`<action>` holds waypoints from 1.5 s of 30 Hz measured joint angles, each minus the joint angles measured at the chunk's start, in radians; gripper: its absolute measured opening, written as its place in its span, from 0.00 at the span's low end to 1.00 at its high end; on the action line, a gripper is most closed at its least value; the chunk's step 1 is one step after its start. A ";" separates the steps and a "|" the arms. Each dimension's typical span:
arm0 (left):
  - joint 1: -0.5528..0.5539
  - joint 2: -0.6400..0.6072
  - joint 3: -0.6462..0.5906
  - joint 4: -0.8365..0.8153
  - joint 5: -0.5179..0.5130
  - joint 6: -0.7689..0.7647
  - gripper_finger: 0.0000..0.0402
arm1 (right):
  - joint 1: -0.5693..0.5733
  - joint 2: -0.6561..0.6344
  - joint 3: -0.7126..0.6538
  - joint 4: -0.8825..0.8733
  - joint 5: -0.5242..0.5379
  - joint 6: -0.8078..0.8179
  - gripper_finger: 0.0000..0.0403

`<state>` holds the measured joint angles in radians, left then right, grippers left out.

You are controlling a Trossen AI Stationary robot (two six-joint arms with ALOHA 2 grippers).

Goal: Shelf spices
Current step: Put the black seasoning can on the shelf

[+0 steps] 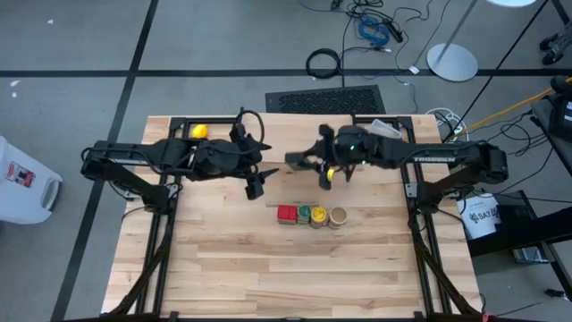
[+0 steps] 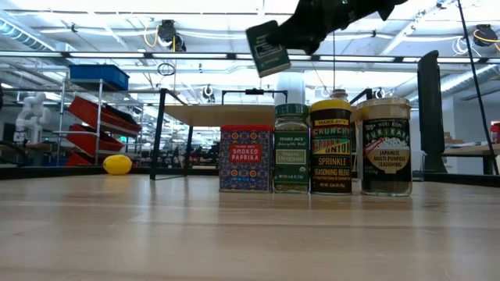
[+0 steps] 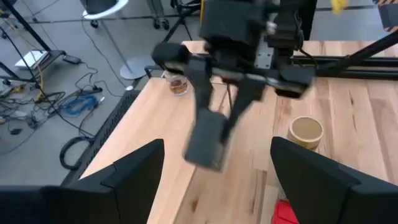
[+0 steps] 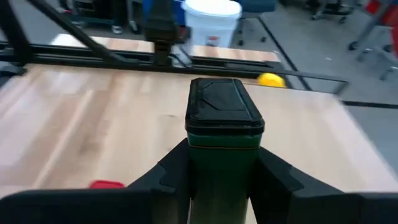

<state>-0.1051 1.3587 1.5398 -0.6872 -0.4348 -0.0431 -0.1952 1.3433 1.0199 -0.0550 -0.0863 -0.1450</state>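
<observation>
The right hand holds a dark box tight between its two fingers, up in the air over the back half of the worktop. In the low view the box hangs tilted, high above the jars. The left hand is spread open and holds nothing. It hangs just beside the right hand, and the two face each other. In the left wrist view its two dark fingers stand wide apart, with the box out in front of them. Four spices stand in a row near the middle of the worktop, touching or almost touching. They are a red tin, a green-lidded jar, a taller jar with a yellow lid and a round-topped tan jar. From above, the row sits between the two arms and a bit nearer the front. A tiny brown jar stands near the back edge. A yellow ball lies far off by the back left corner.
</observation>
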 joint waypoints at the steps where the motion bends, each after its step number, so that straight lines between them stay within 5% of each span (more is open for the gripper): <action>1: 0.000 -0.001 0.000 0.000 0.000 0.000 0.76 | -0.024 -0.014 0.000 -0.016 -0.008 -0.011 0.28; 9: 0.000 0.001 -0.029 -0.012 -0.001 -0.001 0.76 | -0.287 -0.103 0.000 -0.112 -0.187 -0.070 0.28; 18: 0.000 0.002 -0.130 0.013 -0.001 0.001 0.76 | -0.512 -0.062 0.000 -0.088 -0.438 -0.085 0.29; 45: 0.000 0.003 -0.141 0.035 0.001 0.023 0.76 | -0.590 0.036 0.002 -0.211 -0.433 -0.189 0.29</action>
<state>-0.1051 1.3613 1.3987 -0.6521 -0.4339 -0.0196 -0.7853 1.3792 1.0222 -0.2658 -0.5196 -0.3336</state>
